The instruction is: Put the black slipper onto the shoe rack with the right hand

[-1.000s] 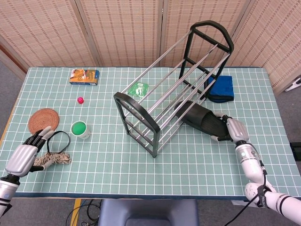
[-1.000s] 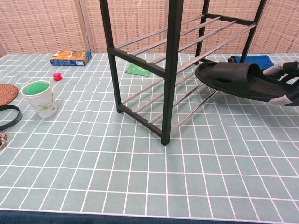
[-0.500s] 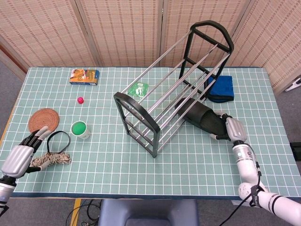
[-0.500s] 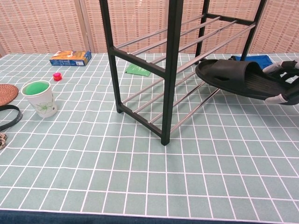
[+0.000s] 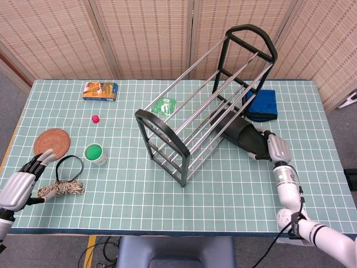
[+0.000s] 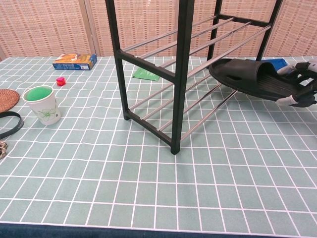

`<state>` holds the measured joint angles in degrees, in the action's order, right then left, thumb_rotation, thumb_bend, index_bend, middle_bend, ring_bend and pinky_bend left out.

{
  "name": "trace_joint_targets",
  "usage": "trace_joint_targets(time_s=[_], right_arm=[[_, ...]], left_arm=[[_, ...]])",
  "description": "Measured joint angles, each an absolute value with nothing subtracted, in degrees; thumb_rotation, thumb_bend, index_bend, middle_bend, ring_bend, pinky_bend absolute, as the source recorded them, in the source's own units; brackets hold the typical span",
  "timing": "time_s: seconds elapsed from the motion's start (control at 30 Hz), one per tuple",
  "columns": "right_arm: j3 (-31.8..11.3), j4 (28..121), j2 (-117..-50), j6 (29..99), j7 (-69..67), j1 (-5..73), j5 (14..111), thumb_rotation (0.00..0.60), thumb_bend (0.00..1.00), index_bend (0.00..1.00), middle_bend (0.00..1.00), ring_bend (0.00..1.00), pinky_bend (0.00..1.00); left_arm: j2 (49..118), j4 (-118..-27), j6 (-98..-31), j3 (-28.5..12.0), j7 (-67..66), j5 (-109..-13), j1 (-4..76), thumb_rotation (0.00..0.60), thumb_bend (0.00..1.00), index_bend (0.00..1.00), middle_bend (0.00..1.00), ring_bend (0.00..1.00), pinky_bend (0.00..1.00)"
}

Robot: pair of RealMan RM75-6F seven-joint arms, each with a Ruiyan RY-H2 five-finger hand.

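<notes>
Your left hand is resting low at the near left corner of the counter, its fingers spread wide and holding nothing, just beside the coiled rope. Farther back on the right, your right hand is gripping the heel of the black slipper, fingers wrapped around it. You are holding its toe in among the lower bars of the shoe rack, off the counter.
</notes>
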<state>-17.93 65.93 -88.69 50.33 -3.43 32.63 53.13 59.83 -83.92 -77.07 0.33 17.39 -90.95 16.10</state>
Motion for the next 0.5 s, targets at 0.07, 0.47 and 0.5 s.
trace_joint_targets(time_s=[0.07,0.47,0.5], right_arm=[[-18.3,64.6,-89.3,49.7,-4.2,33.1,53.3,0.6,0.22,0.28,0.31,0.22,0.37],[-20.5,53.7,-93.7,43.3,-9.1,37.8,54.2,0.6,0.22,0.28,0.31,0.22,0.37],[-20.6,53.0,-94.0,42.9,-9.5,38.1,54.3,0.6,0.22,0.28,0.31,0.22,0.37]], left_arm=[[59.8,-83.9,-77.2,0.3,17.7,-91.0,16.0,0.6,0.26,0.0,0.02,0.0,0.17],[59.0,-83.0,-78.5,0.3,21.0,-91.6,15.6,0.6,0.26,0.0,0.02,0.0,0.17],[58.9,-83.0,-78.6,0.3,21.2,-91.6,15.5,0.6,0.26,0.0,0.02,0.0,0.17]])
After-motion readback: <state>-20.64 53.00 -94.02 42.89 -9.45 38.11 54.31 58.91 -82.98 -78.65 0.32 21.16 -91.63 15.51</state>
